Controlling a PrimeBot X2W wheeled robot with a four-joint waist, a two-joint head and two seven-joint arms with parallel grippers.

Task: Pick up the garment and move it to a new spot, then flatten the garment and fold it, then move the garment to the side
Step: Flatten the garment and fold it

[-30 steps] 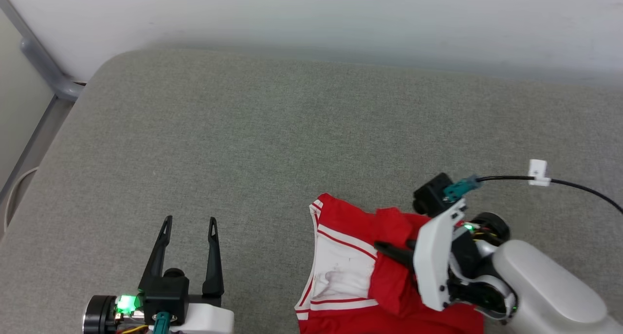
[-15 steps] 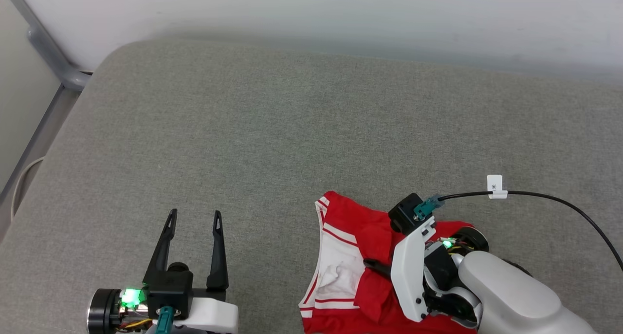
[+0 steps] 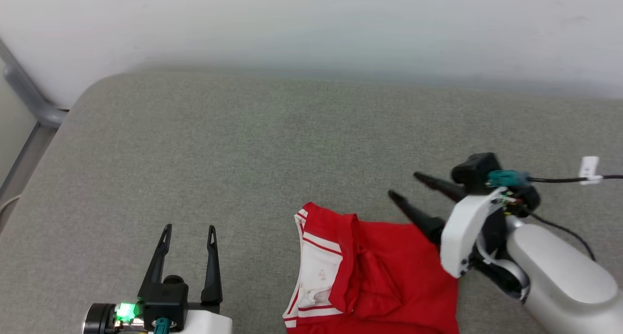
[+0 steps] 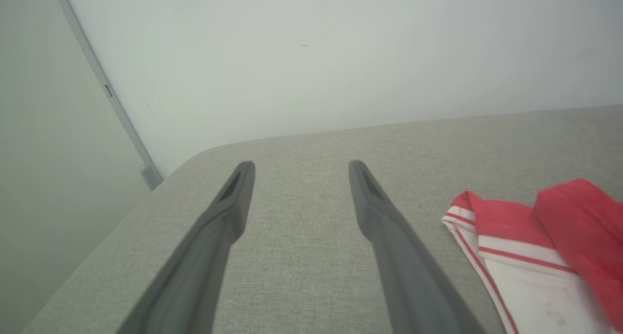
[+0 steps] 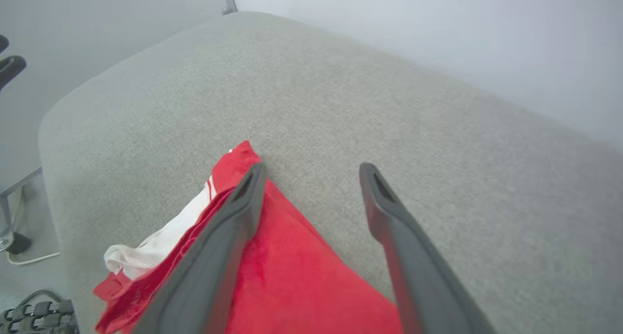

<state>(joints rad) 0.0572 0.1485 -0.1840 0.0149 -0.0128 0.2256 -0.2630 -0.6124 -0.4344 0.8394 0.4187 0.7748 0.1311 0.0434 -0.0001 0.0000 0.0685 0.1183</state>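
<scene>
The red jersey (image 3: pixel 389 280) lay bunched and partly doubled over on the grey padded surface (image 3: pixel 243 144). Its white-trimmed opening lay on the side away from the right gripper (image 3: pixel 402 185), and its lower part was cut off by the near edge of the head view. That gripper hung at the cloth's far corner with its fingers spread and nothing between them. In its wrist view one finger crossed the red fabric while the other lay over bare padding, and whether either touched could not be told. The step in hand looked like the folding, with the shirt already doubled into a compact shape. Done well, it would call for a low, shallow pinch on the layers to be turned at a hem corner or shoulder, not a grab into the heap. A slow draw across would then lay the fold over without dragging the whole shirt. The pale right forearm (image 3: pixel 559 270) reached in from the near right, wrist cocked so the fingers pointed away and leftward. The left gripper (image 3: pixel 190 228) sat with fingers parted and empty, pointing toward the wall (image 3: pixel 311 27), the jersey off to its right and apart.
</scene>
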